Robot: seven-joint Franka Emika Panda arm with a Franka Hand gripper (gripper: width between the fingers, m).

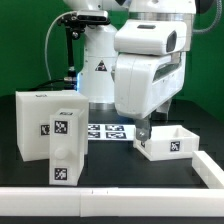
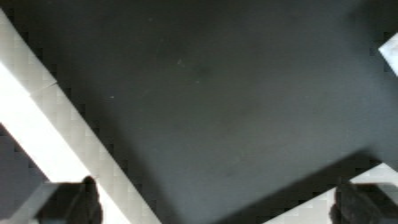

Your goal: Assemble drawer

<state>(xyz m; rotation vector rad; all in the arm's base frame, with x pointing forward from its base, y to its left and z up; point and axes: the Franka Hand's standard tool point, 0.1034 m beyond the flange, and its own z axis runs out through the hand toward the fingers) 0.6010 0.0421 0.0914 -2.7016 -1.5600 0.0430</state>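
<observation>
White plastic makes up each part of the drawer on the black table (image 1: 110, 172). The large casing (image 1: 33, 125) stands at the exterior view's left. The upright tray (image 1: 66, 146) stands on end just in front of it, with square tags on its face; whether the two touch I cannot tell. The open tray (image 1: 170, 143) sits open side up at the exterior view's right, well apart from the other two. The marker board (image 1: 108, 131) lies flat between them. A white rail (image 1: 110, 200) runs along the table's front edge. The gripper (image 1: 142, 131) hangs low over the table, just beside the open tray's corner nearest the marker board. In the wrist view its fingertips (image 2: 71, 203) are spread wide, released, with dark table, part of the white rail and a white part's edge between them and nothing held.
</observation>
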